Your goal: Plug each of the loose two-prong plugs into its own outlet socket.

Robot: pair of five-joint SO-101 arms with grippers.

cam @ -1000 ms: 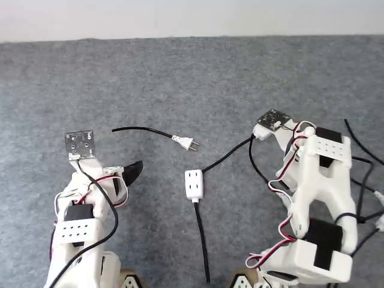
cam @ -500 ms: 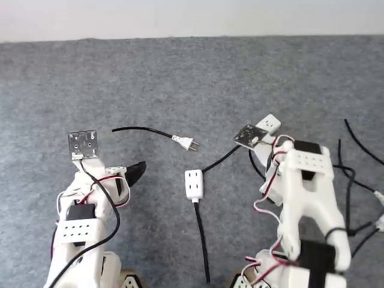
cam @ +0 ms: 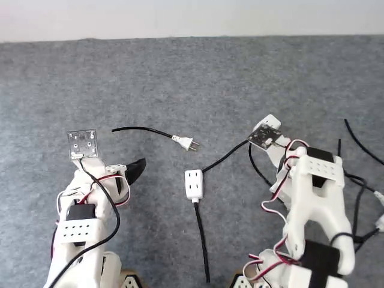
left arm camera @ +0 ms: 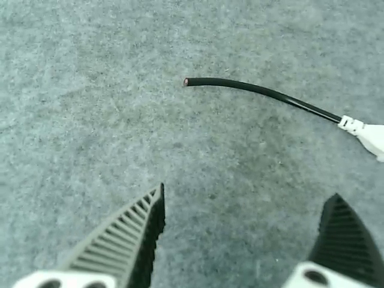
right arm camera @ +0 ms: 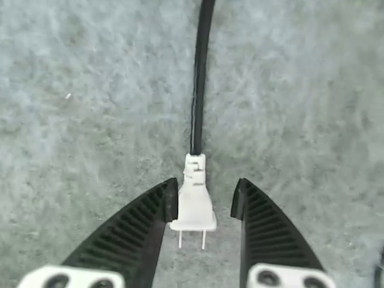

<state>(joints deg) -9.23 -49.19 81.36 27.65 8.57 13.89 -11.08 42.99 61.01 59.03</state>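
I'm looking down on a grey felt-covered table [cam: 180, 78]. A white three-socket outlet block [cam: 193, 183] lies at centre frame, slots facing up, and its thick black lead [cam: 201, 240] runs to the bottom edge. Neither plug is in it yet.

The first white two-prong plug [cam: 186, 143] lies just above the block and apart from it, prongs pointing right. Its short black cord [cam: 141, 129] curves away to the left and ends in a cut tip.

The second white two-prong plug [right arm camera: 195, 207] shows on my right wrist camera. It lies flat on the felt with its prongs toward the wrist, and its long black cord [right arm camera: 200, 78] runs straight away from it. In the overhead picture that long cord [cam: 227, 157] curves from near a second white outlet by the right arm's head down under the right gripper.

The right arm [cam: 312, 198] stands at lower right, bent over that spot. The right gripper [right arm camera: 206, 183] straddles the second plug with its jaws narrowly apart. One finger looks to be at the plug's edge and the other is a clear gap away.

The left arm [cam: 90, 204] is at lower left. The left gripper [left arm camera: 248, 193] is spread wide over bare felt, with the cut cord tip ahead of it.

Above the plugs, the felt runs to a pale wall strip [cam: 192, 18]. Thin black wires [cam: 360, 144] trail at the right edge.
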